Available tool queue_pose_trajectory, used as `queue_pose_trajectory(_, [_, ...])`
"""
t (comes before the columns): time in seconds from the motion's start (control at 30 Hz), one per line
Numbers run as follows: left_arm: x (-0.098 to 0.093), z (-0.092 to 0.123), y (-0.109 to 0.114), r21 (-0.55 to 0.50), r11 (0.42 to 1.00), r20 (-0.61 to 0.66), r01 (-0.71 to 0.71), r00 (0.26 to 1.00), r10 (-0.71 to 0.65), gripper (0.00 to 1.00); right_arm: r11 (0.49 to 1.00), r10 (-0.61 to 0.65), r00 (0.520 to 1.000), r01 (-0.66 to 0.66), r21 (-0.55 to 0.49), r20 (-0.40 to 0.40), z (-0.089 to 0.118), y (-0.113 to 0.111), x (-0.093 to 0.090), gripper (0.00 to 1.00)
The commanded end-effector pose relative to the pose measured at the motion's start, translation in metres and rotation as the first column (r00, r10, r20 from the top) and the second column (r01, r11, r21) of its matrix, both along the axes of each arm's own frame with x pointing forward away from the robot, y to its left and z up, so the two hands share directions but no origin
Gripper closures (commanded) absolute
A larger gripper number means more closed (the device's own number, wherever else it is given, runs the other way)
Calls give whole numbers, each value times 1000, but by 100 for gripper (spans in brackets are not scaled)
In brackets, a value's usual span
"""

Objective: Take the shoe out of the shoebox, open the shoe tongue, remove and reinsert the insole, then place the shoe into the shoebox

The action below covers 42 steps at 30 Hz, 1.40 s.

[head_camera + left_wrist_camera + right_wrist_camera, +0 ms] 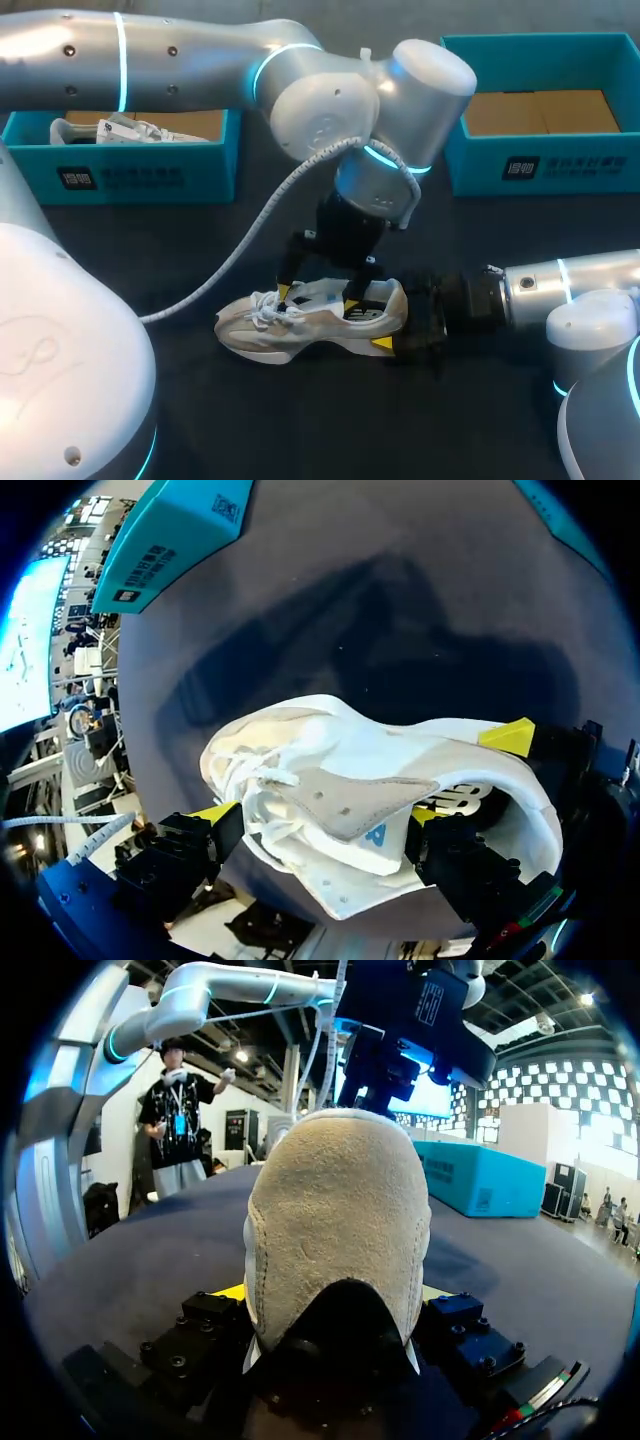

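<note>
A white and beige shoe (300, 322) stands upright on the dark table, toe to the left. My right gripper (396, 322) comes in from the right and is shut on its heel. In the right wrist view the suede heel (335, 1220) fills the space between the fingers of that gripper (335, 1295). My left gripper (318, 296) hangs open over the shoe's top. In its wrist view the left gripper (320, 815) straddles the grey tongue (350, 798), one fingertip (215, 812) by the laces and the other at the shoe's opening. The insole is partly visible.
A teal shoebox (545, 165) with a bare cardboard floor sits at the back right. Another teal box (130, 175) at the back left holds a second white shoe (125, 130). Dark table lies in front of the shoe.
</note>
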<state>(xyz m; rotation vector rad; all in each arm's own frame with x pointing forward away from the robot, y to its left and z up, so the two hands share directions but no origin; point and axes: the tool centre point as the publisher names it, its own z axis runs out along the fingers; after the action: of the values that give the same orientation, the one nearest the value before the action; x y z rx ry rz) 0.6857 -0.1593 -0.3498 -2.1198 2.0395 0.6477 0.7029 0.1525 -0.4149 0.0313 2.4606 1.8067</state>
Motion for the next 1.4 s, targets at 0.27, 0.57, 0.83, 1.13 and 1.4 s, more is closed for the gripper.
queue_pose_trajectory(0.27, [-9, 19, 10, -54, 998, 13, 20, 1000, -19, 0, 1000, 0, 1000, 0, -7, -2, 0, 2, 0, 100])
queue_pose_trajectory(0.57, [-7, 18, 4, -63, 998, 4, 14, 1000, -14, 0, 1000, 0, 1000, 0, -7, -2, 0, 2, 0, 100])
queue_pose_trajectory(0.83, [-1, 11, -9, -52, 999, 8, -4, 1000, 4, 0, 1000, 0, 1000, 0, -7, -2, 0, 2, 0, 100])
queue_pose_trajectory(1.13, [-2, 9, -21, -32, 999, 3, 9, 1000, -9, 0, 1000, 0, 1000, 0, -7, -2, 0, 2, 0, 100])
queue_pose_trajectory(1.4, [-3, 2, -7, 9, 1000, -8, 10, 1000, -10, 0, 1000, 0, 1000, 0, -7, -2, 0, 2, 0, 100])
